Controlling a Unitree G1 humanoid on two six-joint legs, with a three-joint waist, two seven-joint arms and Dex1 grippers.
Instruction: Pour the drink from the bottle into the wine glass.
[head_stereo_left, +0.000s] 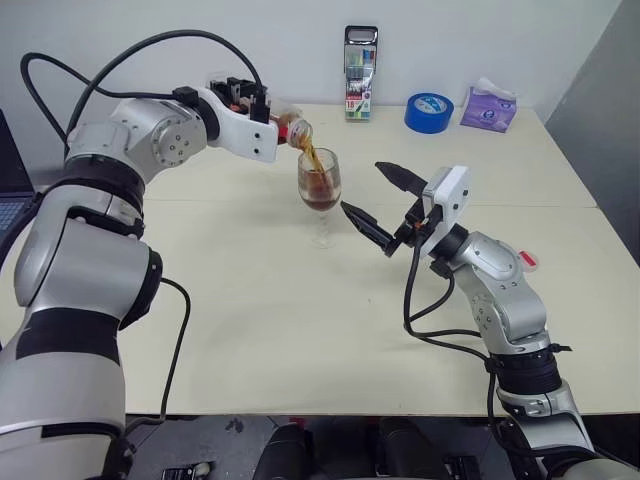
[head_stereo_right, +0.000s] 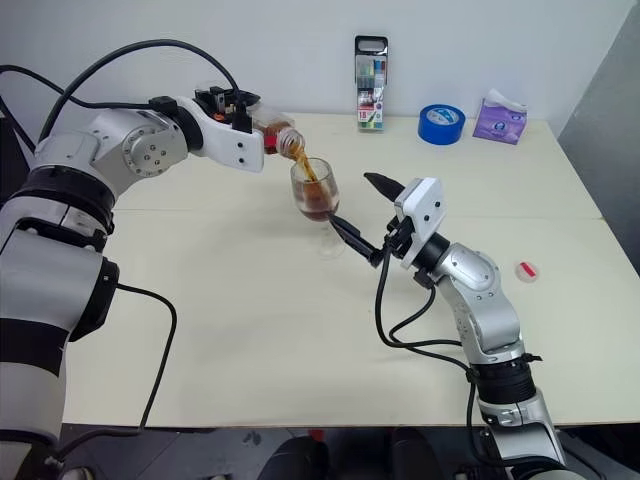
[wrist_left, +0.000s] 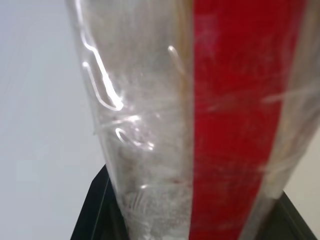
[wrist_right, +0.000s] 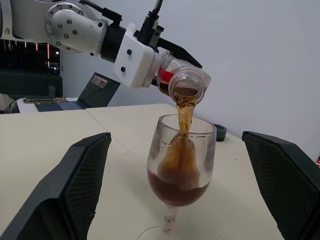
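Observation:
My left gripper (head_stereo_left: 268, 112) is shut on the bottle (head_stereo_left: 291, 128), a clear plastic bottle with a red label strip (wrist_left: 235, 125), and holds it tipped mouth-down over the wine glass (head_stereo_left: 320, 186). A thin stream of the dark red-brown drink (wrist_right: 184, 112) runs from the bottle's mouth into the bowl, which is about a third full. The glass stands upright on the cream table (head_stereo_left: 250, 330). My right gripper (head_stereo_left: 362, 186) is open just right of the glass, its jaws pointing at the bowl and both fingers still short of it.
The red-and-white cap (head_stereo_left: 527, 260) lies on the table at the right. A tall marker case (head_stereo_left: 360, 72), a blue tape roll (head_stereo_left: 429, 110) and a purple tissue pack (head_stereo_left: 488, 108) stand along the back edge. A laptop (head_stereo_left: 10, 190) sits at the far left.

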